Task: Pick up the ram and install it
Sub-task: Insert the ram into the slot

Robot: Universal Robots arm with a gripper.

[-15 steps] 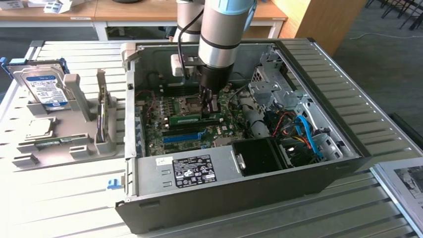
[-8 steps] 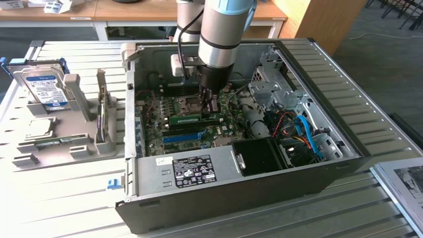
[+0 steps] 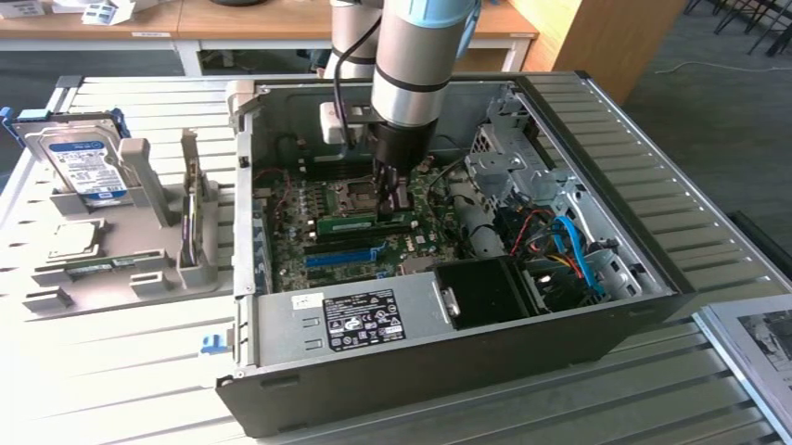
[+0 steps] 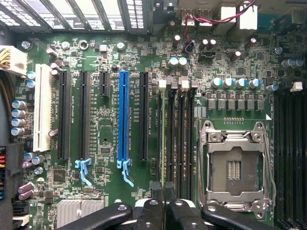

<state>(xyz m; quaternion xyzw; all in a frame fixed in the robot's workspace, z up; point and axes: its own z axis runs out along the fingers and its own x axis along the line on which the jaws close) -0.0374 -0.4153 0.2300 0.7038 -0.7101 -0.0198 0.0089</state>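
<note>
The ram (image 3: pixel 351 222) is a thin green stick standing on edge over the motherboard inside the open computer case (image 3: pixel 619 306). My gripper (image 3: pixel 399 206) reaches straight down into the case and is shut on the stick's end nearest the exterior view's right. In the wrist view the ram (image 4: pixel 164 134) shows edge-on as a narrow pale-green line. It runs from my gripper (image 4: pixel 164 189) along the black memory slots (image 4: pixel 180 139) beside the bare processor socket (image 4: pixel 235 167). Whether the stick is pressed fully into a slot, I cannot tell.
A long blue slot (image 4: pixel 124 115) and black expansion slots lie beside the memory slots. The power supply (image 3: pixel 359 315) and a bundle of cables (image 3: pixel 557 241) crowd the case. On the exterior view's left, a grey stand (image 3: pixel 111 250) holds a hard drive (image 3: pixel 84 167).
</note>
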